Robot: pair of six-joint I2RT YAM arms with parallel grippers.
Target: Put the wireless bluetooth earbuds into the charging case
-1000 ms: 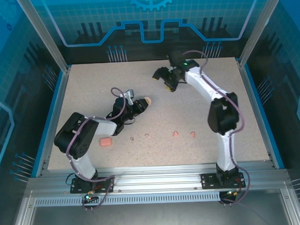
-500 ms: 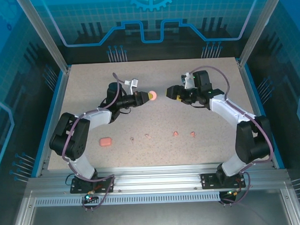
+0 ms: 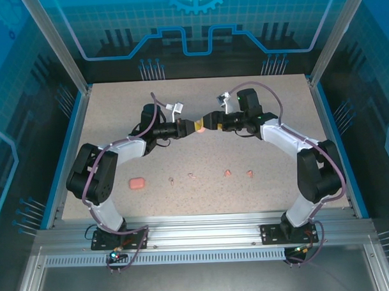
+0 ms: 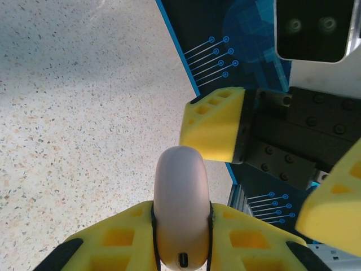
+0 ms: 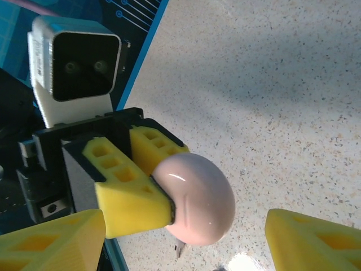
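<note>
Speckled table [image 3: 278, 149], left tool [image 3: 191, 127] clamped on round pink case [image 3: 199, 125] above table, right tool [image 3: 209, 122] spread apart just beside that case, rectangular pink case [image 3: 137, 183] front-left, four earbuds [image 3: 227, 172] loose in a row on the table near the front.

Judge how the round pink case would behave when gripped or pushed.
The round case looks glossy and domed, so it probably slips easily in the left end effector. Squeezed, it shows no dent, so likely stiff. On edge, it might roll.
</note>
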